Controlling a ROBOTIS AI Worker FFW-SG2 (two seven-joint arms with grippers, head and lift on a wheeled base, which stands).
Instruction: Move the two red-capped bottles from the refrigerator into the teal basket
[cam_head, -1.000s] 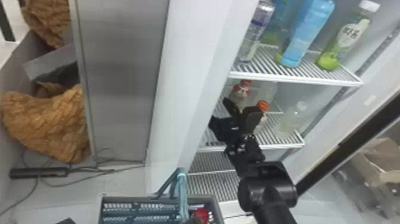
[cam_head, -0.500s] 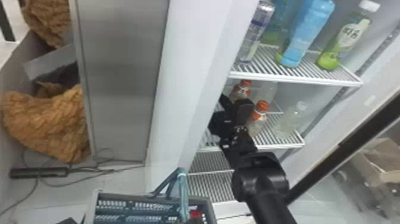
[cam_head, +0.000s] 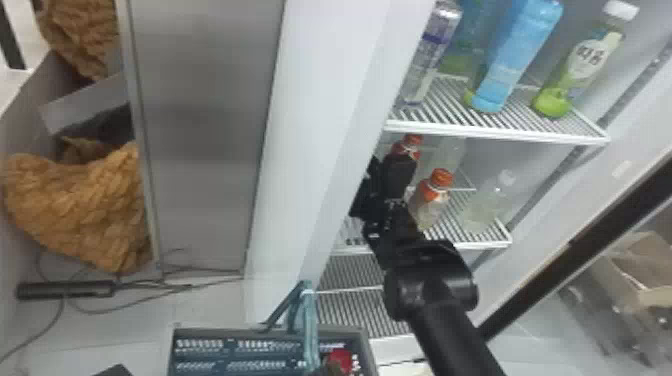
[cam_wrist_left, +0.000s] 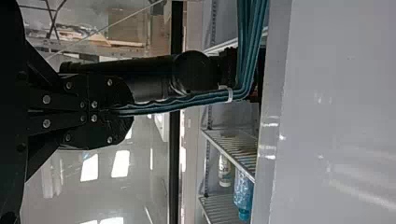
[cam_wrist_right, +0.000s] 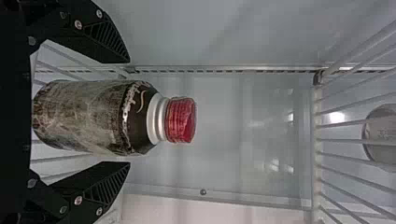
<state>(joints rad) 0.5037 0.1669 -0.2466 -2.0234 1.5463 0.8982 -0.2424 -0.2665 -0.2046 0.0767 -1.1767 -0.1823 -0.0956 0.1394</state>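
Left gripper (cam_wrist_left: 125, 113) pinched closed on the teal handle (cam_head: 310, 325). Teal basket (cam_head: 267, 330) hanging from that gripper, left of the fridge shelves; one red cap (cam_head: 341, 359) inside it. Right gripper (cam_head: 386, 172) in the fridge, jaws wide, one either side of a dark red-capped bottle (cam_wrist_right: 88, 116), gaps both sides, so not gripped. That bottle is upright. Farther right, orange-capped bottle (cam_head: 435, 200) on the same-level shelf (cam_head: 480, 244), then a clear bottle (cam_head: 482, 210).
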